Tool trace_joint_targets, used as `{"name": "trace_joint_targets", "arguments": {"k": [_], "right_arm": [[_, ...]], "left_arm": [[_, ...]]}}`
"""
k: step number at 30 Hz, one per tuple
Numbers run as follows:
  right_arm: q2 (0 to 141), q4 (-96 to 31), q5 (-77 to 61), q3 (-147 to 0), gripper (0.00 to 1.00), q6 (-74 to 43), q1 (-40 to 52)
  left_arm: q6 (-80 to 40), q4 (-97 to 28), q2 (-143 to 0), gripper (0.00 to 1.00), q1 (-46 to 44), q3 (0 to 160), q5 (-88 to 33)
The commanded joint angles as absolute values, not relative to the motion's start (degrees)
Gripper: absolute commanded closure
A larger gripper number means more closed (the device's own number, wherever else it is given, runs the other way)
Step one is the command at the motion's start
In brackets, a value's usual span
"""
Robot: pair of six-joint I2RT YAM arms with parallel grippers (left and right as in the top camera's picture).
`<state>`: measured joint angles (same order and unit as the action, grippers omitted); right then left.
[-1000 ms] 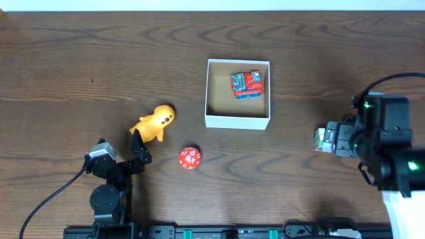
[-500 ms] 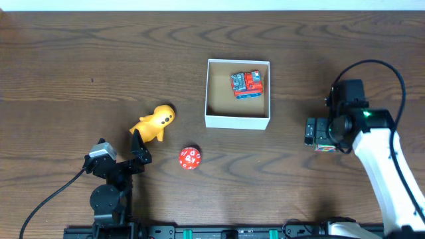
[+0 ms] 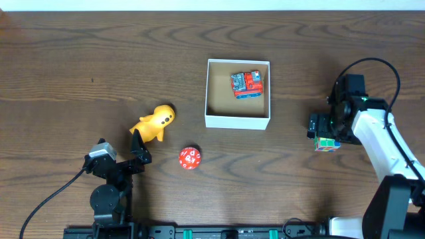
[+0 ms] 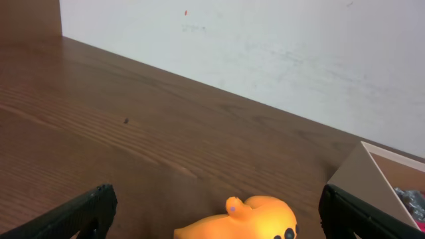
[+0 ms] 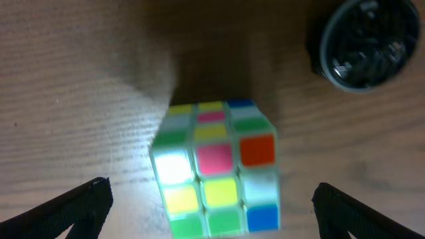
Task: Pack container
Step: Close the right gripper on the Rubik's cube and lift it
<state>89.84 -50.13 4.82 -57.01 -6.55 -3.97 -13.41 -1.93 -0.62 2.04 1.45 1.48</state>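
The container [image 3: 237, 122] is a white-walled square box with a tan inside, at mid table; its corner shows in the left wrist view [image 4: 372, 174]. A red and blue toy [image 3: 247, 84] lies in its far right corner. A yellow toy [image 3: 154, 122] lies left of the box, and a red die [image 3: 189, 158] lies in front of it. My left gripper [image 3: 138, 147] is open just short of the yellow toy [image 4: 249, 218], with a finger on each side [image 4: 219, 216]. My right gripper [image 3: 324, 135] is open over a colour cube [image 3: 325, 143] on the table. The cube [image 5: 216, 169] sits between the fingers [image 5: 212, 206], untouched.
A black round object [image 5: 364, 43] lies just beyond the cube in the right wrist view. A pale wall [image 4: 265, 46] runs behind the table's far edge. The right arm's white link [image 3: 385, 149] reaches in from the front right corner.
The right arm has come down and turned its wrist, and now stands over the colour cube. The cube stays about where it was. The left arm has not moved.
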Motion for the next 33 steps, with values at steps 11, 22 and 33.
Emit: {"name": "trace_joint_targets", "arguments": {"k": [11,22,33], "right_arm": [[98.74,-46.76,3.75,-56.86,0.01,-4.62,-4.71],[101.21,-44.51,2.07,-57.06,0.37,-4.19,-4.71],[101.1,-50.22,-3.62,-65.39,0.46,-4.23,-4.03]], "left_arm": [[-12.49,-4.03,-0.23,0.02,1.96,0.23,1.96],[-12.49,-4.03,-0.23,0.02,1.98,0.23,1.96],[-12.49,-4.03,-0.23,0.02,1.98,0.23,1.96]]}}
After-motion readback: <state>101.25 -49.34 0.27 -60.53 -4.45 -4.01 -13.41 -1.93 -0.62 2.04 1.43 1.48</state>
